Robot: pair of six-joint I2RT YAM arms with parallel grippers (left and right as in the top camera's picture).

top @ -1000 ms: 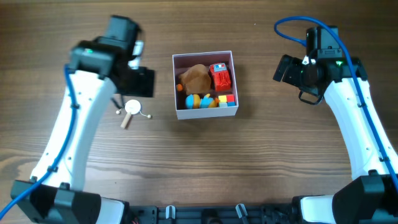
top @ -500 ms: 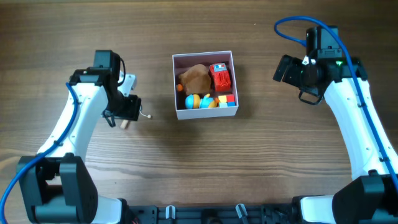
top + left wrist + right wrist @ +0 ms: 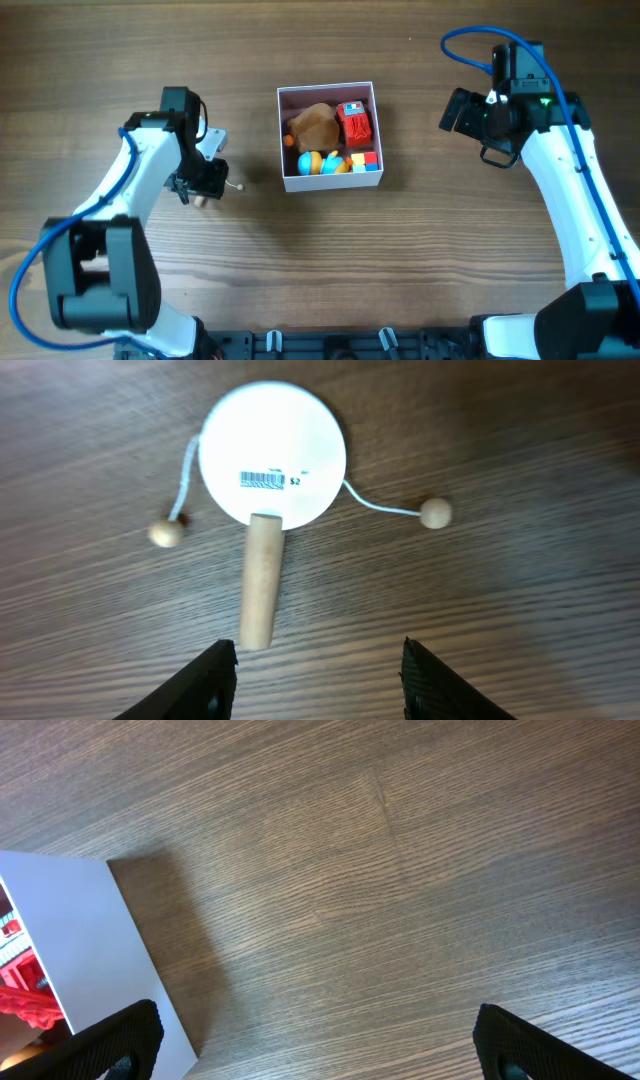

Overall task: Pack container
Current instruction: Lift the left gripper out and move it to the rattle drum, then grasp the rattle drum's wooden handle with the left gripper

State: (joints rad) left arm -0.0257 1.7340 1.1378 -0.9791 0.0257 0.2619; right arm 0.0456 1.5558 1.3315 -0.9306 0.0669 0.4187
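Note:
The container (image 3: 329, 183) is a square white-walled box with a pink inside at the table's middle. It holds a brown lump, a red toy and small coloured toys. Its white wall shows at the left of the right wrist view (image 3: 70, 950). A small white pellet drum with a wooden handle and two beads on strings (image 3: 272, 460) lies flat on the table left of the container. My left gripper (image 3: 318, 660) is open just above it, with the handle's end near the left finger. In the overhead view it hides the drum (image 3: 203, 183). My right gripper (image 3: 320, 1040) is open and empty, right of the container.
The brown wooden table (image 3: 400, 260) carries only the box and the drum. The two arm bases stand at the front edge.
My left arm has swung down and toward the drum, settling over it and covering it in the overhead view. The right arm has not moved.

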